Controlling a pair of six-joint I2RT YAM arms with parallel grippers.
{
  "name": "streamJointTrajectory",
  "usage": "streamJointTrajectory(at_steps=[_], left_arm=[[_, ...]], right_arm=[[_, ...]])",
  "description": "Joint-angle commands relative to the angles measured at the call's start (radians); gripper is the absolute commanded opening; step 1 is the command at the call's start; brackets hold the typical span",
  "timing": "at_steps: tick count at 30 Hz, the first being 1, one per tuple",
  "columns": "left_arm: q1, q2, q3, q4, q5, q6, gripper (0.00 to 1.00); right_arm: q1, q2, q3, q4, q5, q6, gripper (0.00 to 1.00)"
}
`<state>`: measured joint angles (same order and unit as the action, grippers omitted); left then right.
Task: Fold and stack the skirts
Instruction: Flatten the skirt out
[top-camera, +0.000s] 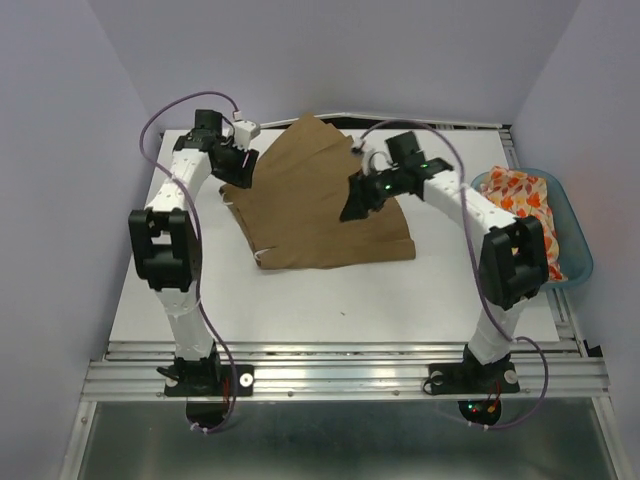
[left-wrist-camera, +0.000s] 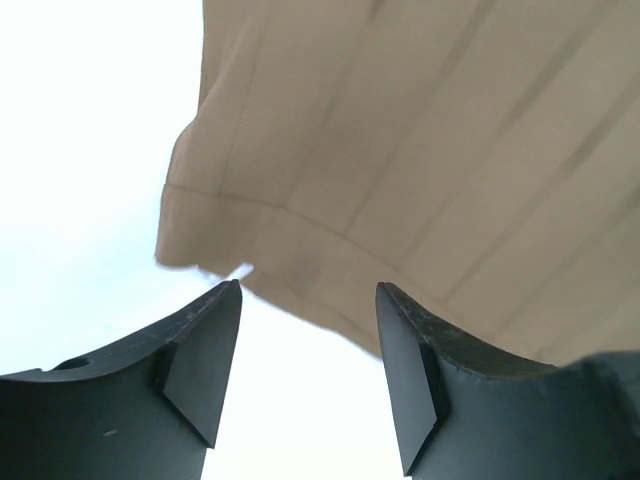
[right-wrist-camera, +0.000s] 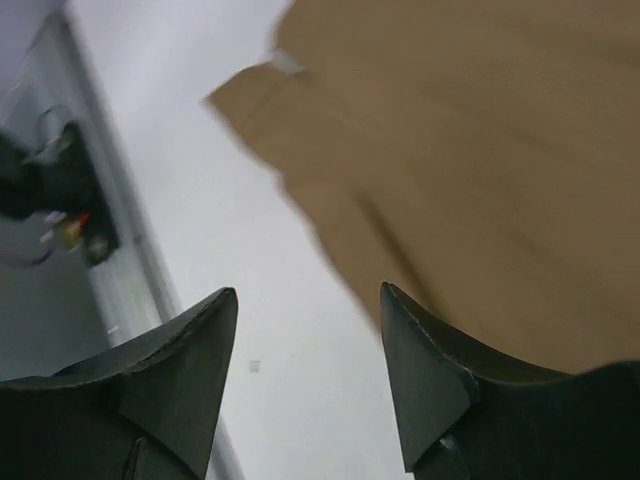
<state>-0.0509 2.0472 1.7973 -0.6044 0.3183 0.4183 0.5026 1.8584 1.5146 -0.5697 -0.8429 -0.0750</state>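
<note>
At the left, the left gripper (top-camera: 242, 175) hangs well above the back left part of the table (top-camera: 330, 310), right at the left edge of the tan skirt (top-camera: 315, 205). In its wrist view the left gripper (left-wrist-camera: 308, 350) holds its fingers (left-wrist-camera: 200, 360) well apart with nothing between them, and only bare table (left-wrist-camera: 80, 150) shows in the gap. A hemmed corner of the tan skirt (left-wrist-camera: 420, 150) lies just beyond the tips. We cannot tell whether the left tip touches it.

The tan skirt lies spread across the middle of the table, wide along its near edge and narrowing to a point at the far edge. Its near left corner shows a small pale bit.

The right gripper (top-camera: 352, 210) hangs over the right part of this skirt, pointing down and to the left. In its wrist view the right gripper (right-wrist-camera: 308, 370) also has its fingers (right-wrist-camera: 440, 390) apart and empty. Table (right-wrist-camera: 230, 200) fills the gap, and the tan skirt (right-wrist-camera: 480, 180), blurred, lies beyond and to the right of them.

At the far right the tub (top-camera: 580, 250) sits at the table's right edge. The print skirt (top-camera: 520, 195) is bunched inside it, partly hidden behind the right arm (top-camera: 510, 260) and well apart from the tan skirt.
</note>
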Motion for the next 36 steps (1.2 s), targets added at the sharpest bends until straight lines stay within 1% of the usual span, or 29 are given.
streamJointTrajectory(at_steps=[1,2,3,4,5,7,8,11,12,14,15,18,20,21,23,24,25,27,29,31,32,33,34,36], left_arm=[[-0.075,-0.274,-0.132,-0.025,0.087,0.187,0.68],[-0.101,-0.35,-0.242,-0.006,0.065,0.223,0.68],[-0.16,-0.411,-0.3,0.005,0.048,0.285,0.67],[-0.191,-0.412,-0.349,0.017,0.026,0.304,0.67],[-0.222,-0.451,-0.431,0.034,-0.011,0.318,0.66],[-0.297,-0.484,-0.53,0.072,-0.048,0.324,0.61],[-0.317,-0.49,-0.556,0.089,-0.082,0.323,0.57],[-0.381,-0.504,-0.657,0.153,-0.155,0.312,0.51],[-0.4,-0.506,-0.68,0.164,-0.18,0.316,0.47],[-0.429,-0.498,-0.74,0.192,-0.232,0.332,0.43],[-0.452,-0.493,-0.757,0.198,-0.27,0.336,0.43],[-0.471,-0.463,-0.796,0.199,-0.298,0.362,0.41],[-0.475,-0.456,-0.834,0.213,-0.308,0.381,0.37],[-0.478,-0.458,-0.851,0.218,-0.347,0.401,0.35],[-0.484,-0.455,-0.89,0.222,-0.372,0.412,0.27],[-0.484,-0.452,-0.901,0.215,-0.374,0.421,0.2],[-0.484,-0.453,-0.93,0.204,-0.377,0.424,0.17],[-0.486,-0.481,-0.967,0.201,-0.375,0.447,0.08],[-0.489,-0.512,-1.024,0.224,-0.392,0.464,0.05],[-0.489,-0.547,-1.041,0.23,-0.386,0.47,0.05],[-0.488,-0.583,-1.041,0.221,-0.377,0.471,0.06],[-0.488,-0.605,-1.033,0.216,-0.354,0.47,0.1],[-0.488,-0.649,-1.026,0.209,-0.341,0.468,0.11],[-0.488,-0.697,-1.001,0.206,-0.325,0.464,0.15]], right_arm=[[-0.162,-0.085,0.091,-0.096,0.19,-0.109,0.64],[-0.171,-0.064,0.105,-0.11,0.252,-0.158,0.63],[-0.171,-0.047,0.143,-0.143,0.319,-0.17,0.62],[-0.171,-0.024,0.162,-0.153,0.346,-0.172,0.62],[-0.171,0.02,0.179,-0.151,0.372,-0.177,0.62],[-0.171,0.07,0.229,-0.136,0.412,-0.171,0.62],[-0.171,0.118,0.248,-0.128,0.419,-0.146,0.61],[-0.171,0.189,0.318,-0.102,0.432,-0.088,0.6],[-0.171,0.232,0.334,-0.102,0.439,-0.077,0.6],[-0.171,0.275,0.378,-0.127,0.45,-0.075,0.6],[-0.171,0.292,0.378,-0.133,0.456,-0.068,0.6],[-0.171,0.324,0.354,-0.124,0.484,-0.08,0.59],[-0.171,0.335,0.337,-0.121,0.51,-0.095,0.59],[-0.171,0.338,0.322,-0.122,0.524,-0.11,0.59],[-0.171,0.347,0.305,-0.121,0.562,-0.13,0.6],[-0.171,0.351,0.296,-0.128,0.588,-0.138,0.6],[-0.171,0.354,0.291,-0.136,0.603,-0.143,0.61],[-0.171,0.348,0.276,-0.171,0.616,-0.169,0.61],[-0.171,0.296,0.24,-0.179,0.608,-0.198,0.61],[-0.171,0.239,0.194,-0.179,0.581,-0.232,0.63],[-0.171,0.202,0.138,-0.173,0.571,-0.247,0.64],[-0.171,0.164,0.109,-0.161,0.561,-0.287,0.64],[-0.171,0.084,0.082,-0.159,0.533,-0.305,0.64],[-0.171,0.006,0.011,-0.153,0.522,-0.362,0.66]])
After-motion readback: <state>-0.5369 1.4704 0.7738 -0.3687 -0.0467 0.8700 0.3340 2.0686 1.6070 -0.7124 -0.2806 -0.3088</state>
